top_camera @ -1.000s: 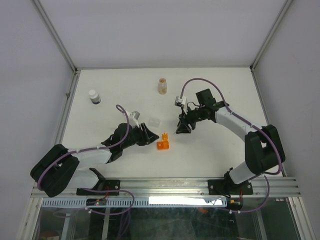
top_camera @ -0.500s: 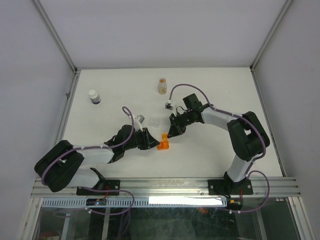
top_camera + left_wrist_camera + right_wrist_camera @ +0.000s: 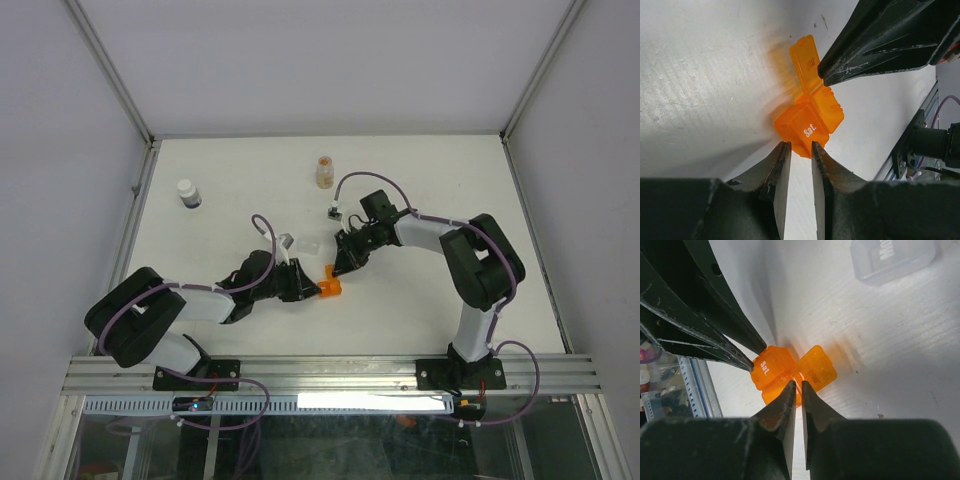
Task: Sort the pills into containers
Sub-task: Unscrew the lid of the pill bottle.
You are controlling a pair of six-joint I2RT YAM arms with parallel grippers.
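Nearby, a clear plastic box (image 3: 892, 260) lies beside the stubby translucent orange cup (image 3: 810, 122) on the white table (image 3: 430, 190); left gripper (image 3: 800, 145) and right gripper (image 3: 797, 384), each closed to a slit, touch the cup, perhaps pinching. Only the top view shows the white dark-banded bottle (image 3: 187, 193) and clear plastic vial (image 3: 324, 172) beyond

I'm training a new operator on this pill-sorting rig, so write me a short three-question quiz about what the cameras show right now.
1. True or false: the lid of the orange cup is closed.
2. Which word is printed on the cup? A. Tue. B. Sat. C. Sun.
3. Which arm's gripper meets the cup at its printed face?
Key: 1 false, it is flipped open. 2 B. 3 the left gripper.
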